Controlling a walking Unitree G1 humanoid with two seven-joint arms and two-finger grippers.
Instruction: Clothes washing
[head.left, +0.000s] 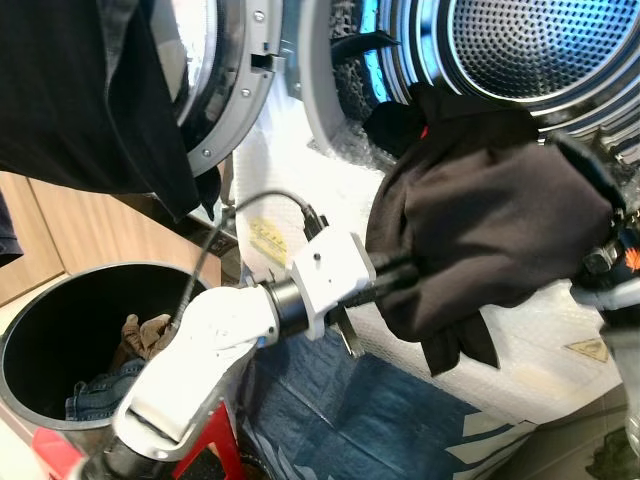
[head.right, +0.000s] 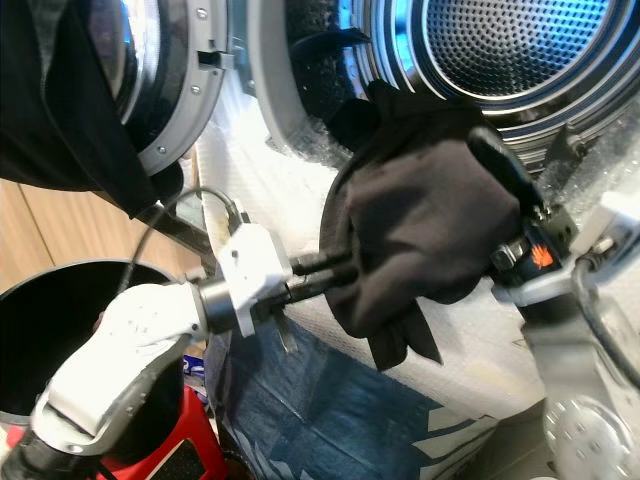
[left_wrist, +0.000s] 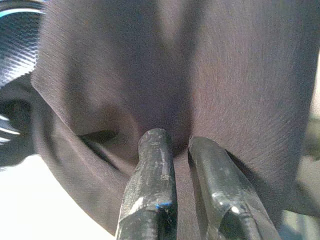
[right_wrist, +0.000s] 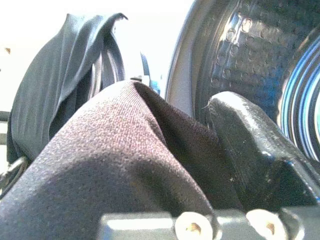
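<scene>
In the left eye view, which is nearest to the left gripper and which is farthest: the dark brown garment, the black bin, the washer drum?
1. dark brown garment: the left gripper is pinching it, held up in front of the machine.
2. washer drum: above and beyond the garment, on the robot's right.
3. black bin: low on the robot's left, back behind the arm's elbow.

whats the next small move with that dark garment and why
Probably lift the dark garment up into the drum. Both the left gripper and the right gripper have it bunched just below the open washer mouth, with a tail hanging down outside.

Dark brown garment (head.left: 490, 235), black bin (head.left: 60, 330)
</scene>
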